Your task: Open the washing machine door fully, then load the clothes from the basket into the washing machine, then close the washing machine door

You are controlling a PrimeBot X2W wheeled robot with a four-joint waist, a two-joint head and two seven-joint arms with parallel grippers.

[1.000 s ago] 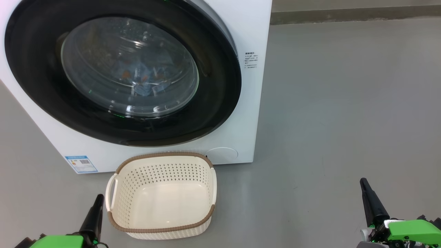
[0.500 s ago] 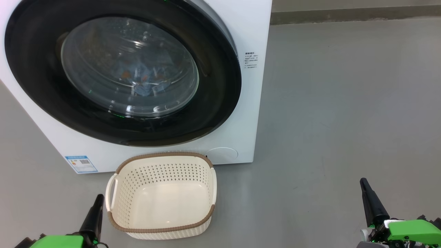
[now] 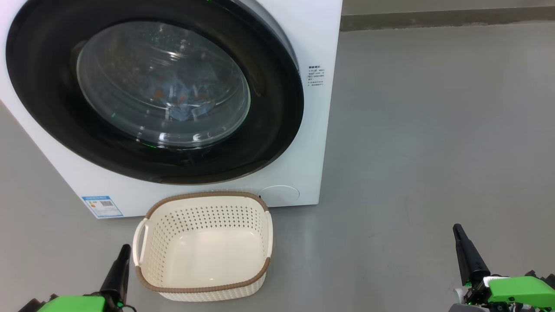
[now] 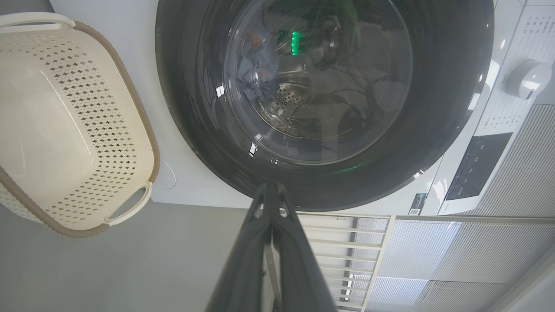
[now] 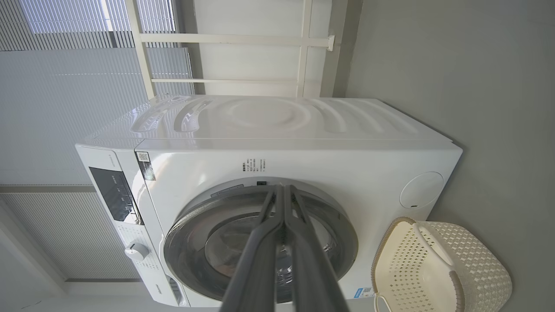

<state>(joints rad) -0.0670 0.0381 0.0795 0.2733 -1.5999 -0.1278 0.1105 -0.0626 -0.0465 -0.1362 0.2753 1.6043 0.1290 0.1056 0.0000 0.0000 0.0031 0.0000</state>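
The white washing machine stands ahead on the left. Its black-rimmed door lies shut against the front. Through the glass I see light blue clothes lying in the drum, and the left wrist view shows the clothes too. The cream basket sits on the floor before the machine with nothing in it. My left gripper is shut and holds nothing, just left of the basket. My right gripper is shut and holds nothing, far to the right. Each wrist view shows its own gripper shut.
Open grey floor spreads to the right of the machine up to a wall base. A blue label and a round cover sit low on the washer's front. Its control knob is on the top panel.
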